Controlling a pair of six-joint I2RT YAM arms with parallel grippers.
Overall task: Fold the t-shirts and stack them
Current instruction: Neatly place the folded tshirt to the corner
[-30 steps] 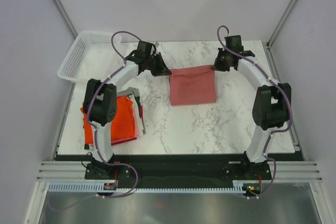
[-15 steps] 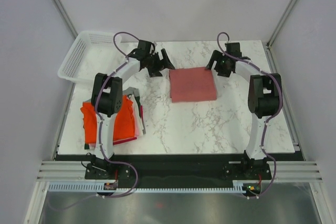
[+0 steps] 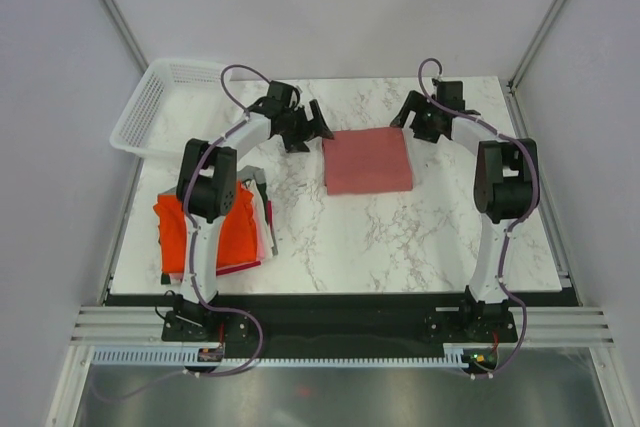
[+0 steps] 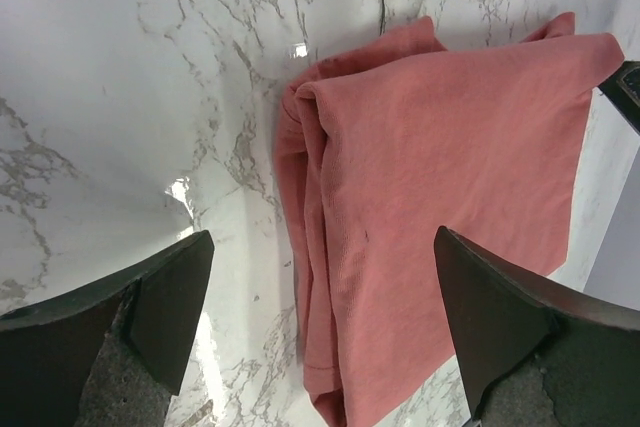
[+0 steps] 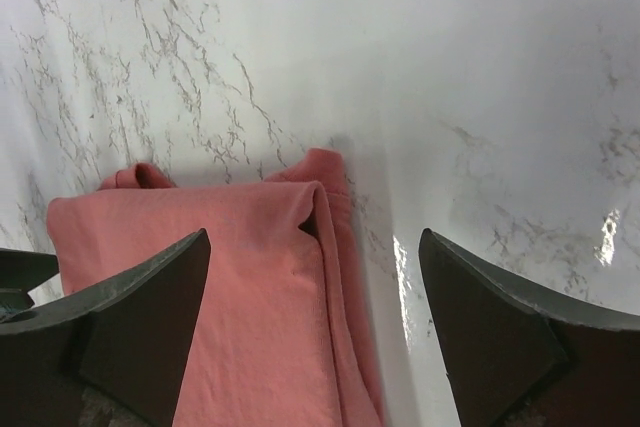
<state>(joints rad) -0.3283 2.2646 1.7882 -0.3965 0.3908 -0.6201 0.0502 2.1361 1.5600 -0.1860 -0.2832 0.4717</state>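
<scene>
Judging the fold done, with left gripper (image 3: pixel 312 125) and right gripper (image 3: pixel 408 119) spread apart beside the tee (image 3: pixel 367 160), we must next lift it to the near-left corner stack (image 3: pixel 242 235).

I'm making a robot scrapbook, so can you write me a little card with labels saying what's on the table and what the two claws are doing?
Table: white marble top
Pinkish-red t-shirt: folded into a rectangle, lying flat on the far half of the table
Left gripper: open, above the shirt's far left corner, holding nothing
Right gripper: open, above the shirt's far right corner, holding nothing
Folded stack: orange-red shirt showing most, at the table's near left, partly hidden by the left arm
Basket: white mesh, far left corner
</scene>
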